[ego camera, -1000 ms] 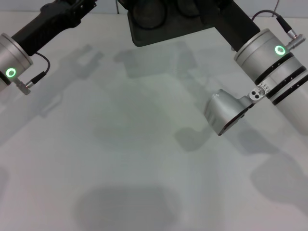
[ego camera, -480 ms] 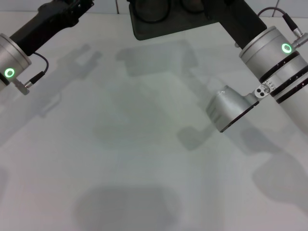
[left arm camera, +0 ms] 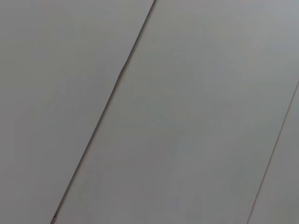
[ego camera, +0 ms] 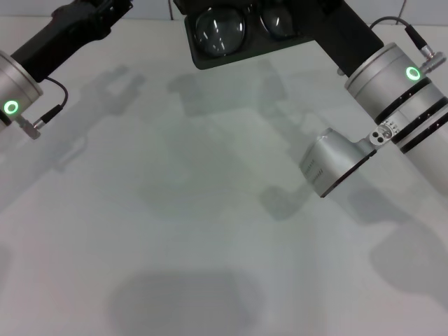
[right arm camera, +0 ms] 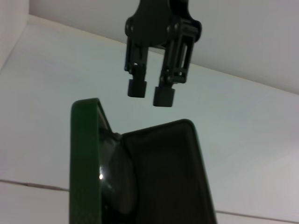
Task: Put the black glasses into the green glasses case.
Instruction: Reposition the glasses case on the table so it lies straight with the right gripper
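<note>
The green glasses case was held open above the white table, the black glasses already inside. The left gripper hovered beside it, fingers slightly apart and empty. The right gripper's fingers could not be told (out of view). The thin frames looked light and fragile, best held at the bridge. Nothing blocked the lid.

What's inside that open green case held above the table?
The green glasses case stands open, and the black glasses lie inside it, two round lenses showing. Their temple arms and the case's far part are hidden, cut off by the picture's edge and covered by the right arm.
</note>
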Robot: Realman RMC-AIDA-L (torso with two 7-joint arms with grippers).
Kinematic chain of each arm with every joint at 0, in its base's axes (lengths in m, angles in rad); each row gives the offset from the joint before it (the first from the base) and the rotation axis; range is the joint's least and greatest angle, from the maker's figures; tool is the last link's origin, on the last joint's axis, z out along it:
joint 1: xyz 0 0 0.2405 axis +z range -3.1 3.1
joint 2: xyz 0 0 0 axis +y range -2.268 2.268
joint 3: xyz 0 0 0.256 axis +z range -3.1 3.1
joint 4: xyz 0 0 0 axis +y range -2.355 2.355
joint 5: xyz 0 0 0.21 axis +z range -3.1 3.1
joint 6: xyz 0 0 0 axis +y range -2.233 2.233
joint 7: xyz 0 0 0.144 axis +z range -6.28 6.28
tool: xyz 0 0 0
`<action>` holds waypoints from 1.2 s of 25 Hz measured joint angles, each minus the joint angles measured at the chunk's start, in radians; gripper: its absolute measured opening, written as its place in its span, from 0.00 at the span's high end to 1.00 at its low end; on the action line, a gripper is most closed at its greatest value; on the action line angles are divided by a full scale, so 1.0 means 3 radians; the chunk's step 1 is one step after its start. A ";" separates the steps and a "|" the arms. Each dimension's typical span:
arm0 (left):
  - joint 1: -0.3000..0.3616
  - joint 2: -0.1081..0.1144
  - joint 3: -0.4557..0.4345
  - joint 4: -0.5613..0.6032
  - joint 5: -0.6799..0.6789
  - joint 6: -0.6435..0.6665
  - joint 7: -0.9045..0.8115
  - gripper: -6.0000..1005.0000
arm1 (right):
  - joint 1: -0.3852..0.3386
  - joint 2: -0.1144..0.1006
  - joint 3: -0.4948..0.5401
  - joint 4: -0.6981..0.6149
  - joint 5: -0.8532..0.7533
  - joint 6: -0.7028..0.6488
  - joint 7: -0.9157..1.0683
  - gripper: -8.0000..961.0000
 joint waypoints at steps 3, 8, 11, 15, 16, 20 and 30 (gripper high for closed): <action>0.0003 0.0001 0.0000 0.0001 -0.0002 0.0002 0.0000 0.33 | -0.0001 0.0001 0.0010 -0.0005 0.0017 0.0017 0.0055 0.92; 0.0016 0.0000 0.0000 0.0002 -0.0004 0.0004 0.0000 0.32 | -0.0031 -0.0003 0.0027 -0.0060 0.0111 -0.0295 0.0372 0.90; 0.0027 0.0003 -0.0003 0.0001 -0.0007 0.0003 0.0000 0.32 | -0.0140 -0.0016 0.0099 -0.0283 0.0268 -0.0803 0.0622 0.90; 0.0043 0.0016 -0.0003 -0.0006 -0.0067 0.0001 0.0000 0.32 | -0.0244 -0.0014 0.0153 -0.0435 0.0425 -0.1216 0.0758 0.89; 0.0044 0.0018 -0.0002 -0.0009 -0.0077 0.0001 0.0001 0.32 | -0.0250 -0.0012 0.0138 -0.0434 0.0466 -0.1259 0.0776 0.88; 0.0029 0.0031 0.0000 -0.0001 -0.0086 0.0000 0.0028 0.32 | -0.0254 -0.0002 0.0037 -0.0334 0.0513 -0.1328 0.0792 0.88; 0.0016 0.0023 0.0000 0.0002 -0.0065 0.0000 0.0064 0.32 | -0.0168 0.0001 -0.0181 -0.0095 0.0508 -0.1281 0.0789 0.85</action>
